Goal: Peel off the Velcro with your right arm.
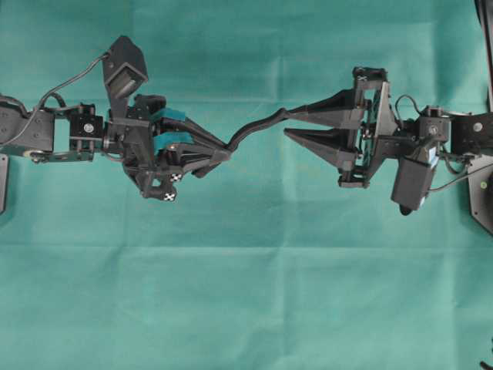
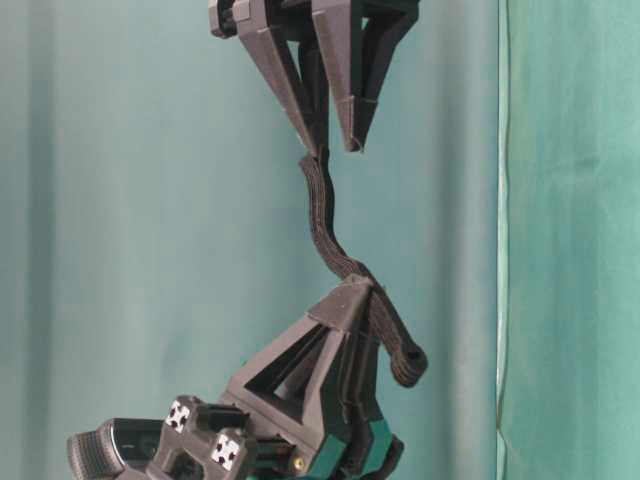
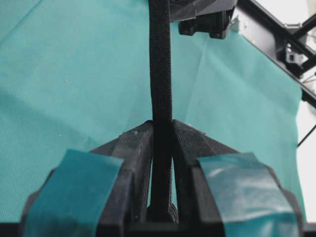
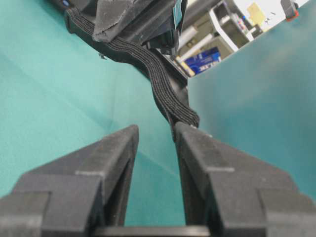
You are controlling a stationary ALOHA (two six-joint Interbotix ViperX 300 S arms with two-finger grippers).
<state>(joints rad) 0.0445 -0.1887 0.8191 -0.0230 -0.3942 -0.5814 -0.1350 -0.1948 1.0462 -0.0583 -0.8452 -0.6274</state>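
The Velcro (image 1: 250, 131) looks light, thin and floppy, sagging in a curve between the arms above the green surface (image 1: 246, 293). Its long axis runs left to right overhead. The left gripper (image 1: 223, 154) clamps it partway along; the right gripper (image 1: 286, 123) stands narrowly apart, the free tip touching one finger, the likely grip point.

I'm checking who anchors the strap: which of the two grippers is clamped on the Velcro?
The left gripper, with teal pads, is clamped on the Velcro. The all-black right gripper stands open, one finger touching the strap's end.
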